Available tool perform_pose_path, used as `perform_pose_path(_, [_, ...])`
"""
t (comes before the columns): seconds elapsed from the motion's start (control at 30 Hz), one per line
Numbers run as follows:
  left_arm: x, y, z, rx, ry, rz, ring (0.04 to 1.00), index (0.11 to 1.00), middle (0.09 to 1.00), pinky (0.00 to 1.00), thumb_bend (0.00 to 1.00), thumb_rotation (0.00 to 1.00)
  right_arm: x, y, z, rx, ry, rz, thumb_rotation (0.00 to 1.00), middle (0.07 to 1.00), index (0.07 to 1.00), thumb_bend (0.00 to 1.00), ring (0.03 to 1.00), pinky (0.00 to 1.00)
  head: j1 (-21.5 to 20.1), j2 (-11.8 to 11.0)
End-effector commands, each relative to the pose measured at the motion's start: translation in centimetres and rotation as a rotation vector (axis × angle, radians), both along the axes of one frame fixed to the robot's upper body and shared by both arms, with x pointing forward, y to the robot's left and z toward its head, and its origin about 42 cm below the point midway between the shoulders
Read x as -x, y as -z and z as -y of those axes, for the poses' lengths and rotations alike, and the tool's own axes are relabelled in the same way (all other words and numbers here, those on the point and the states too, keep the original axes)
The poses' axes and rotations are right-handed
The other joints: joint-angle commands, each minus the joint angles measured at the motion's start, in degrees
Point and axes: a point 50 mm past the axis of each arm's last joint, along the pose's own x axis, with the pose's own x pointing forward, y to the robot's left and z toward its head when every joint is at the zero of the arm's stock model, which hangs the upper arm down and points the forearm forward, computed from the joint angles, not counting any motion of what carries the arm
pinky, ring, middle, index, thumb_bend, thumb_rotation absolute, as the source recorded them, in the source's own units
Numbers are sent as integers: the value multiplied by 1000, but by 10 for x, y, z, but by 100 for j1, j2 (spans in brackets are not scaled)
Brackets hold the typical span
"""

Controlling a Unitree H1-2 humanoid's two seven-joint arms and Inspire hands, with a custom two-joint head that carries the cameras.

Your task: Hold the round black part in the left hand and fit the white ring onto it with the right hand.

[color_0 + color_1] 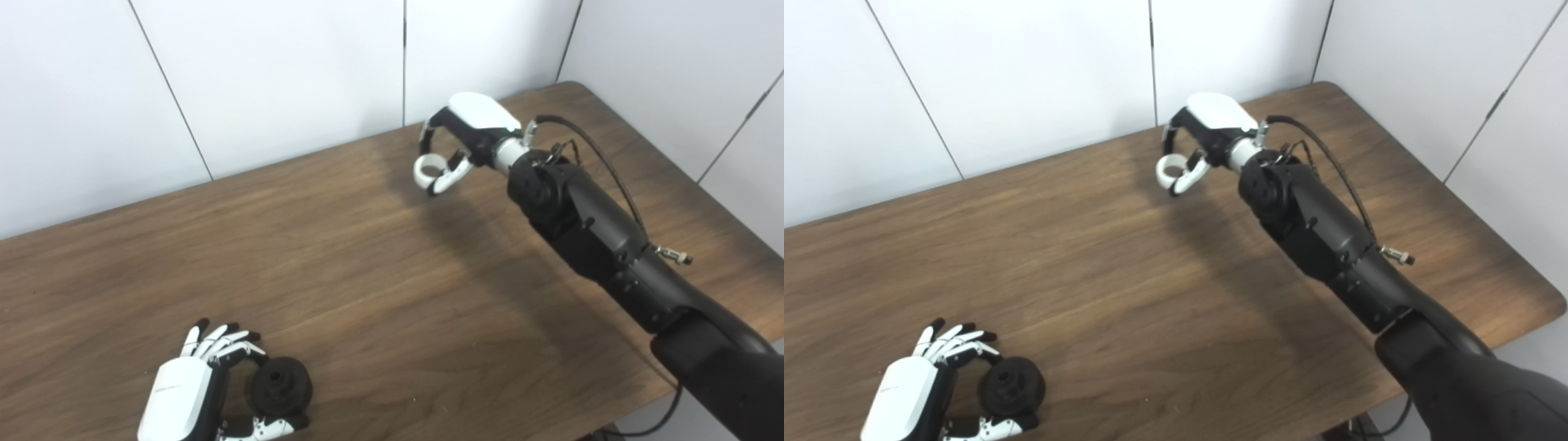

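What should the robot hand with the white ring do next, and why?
Probably carry the ring toward the black part. The right robot hand holds the ring at the far side of the table, while the left robot hand grips the part near the front edge. The two are far apart, so they must meet before the ring can go on.

- Pinching the white ring (1168,166) in the right hand (1206,131), far across the table (1151,275).
- Cradling the round black part (1012,386) in the left hand (915,386).
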Motion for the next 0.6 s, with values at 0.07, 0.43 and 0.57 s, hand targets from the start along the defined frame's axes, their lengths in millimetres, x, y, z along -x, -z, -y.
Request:
perform_pose_path(0.07, [9,2,17,-3,23,-20,866,483,757,1000,524,53,15,-37,-26,19,-127,71,135,782,485,524,888,811,336,47])
perform_pose_path(0.43, [12,2,42,-2,6,-33,888,484,769,1000,522,51,59,-45,-69,-27,-342,-6,135,772,484,524,887,779,1241,159])
perform_pose_path(0.57, [11,2,47,-4,-1,-25,885,483,768,1000,523,51,72,-40,-84,-24,-420,-29,137,781,484,524,898,780,1364,198])
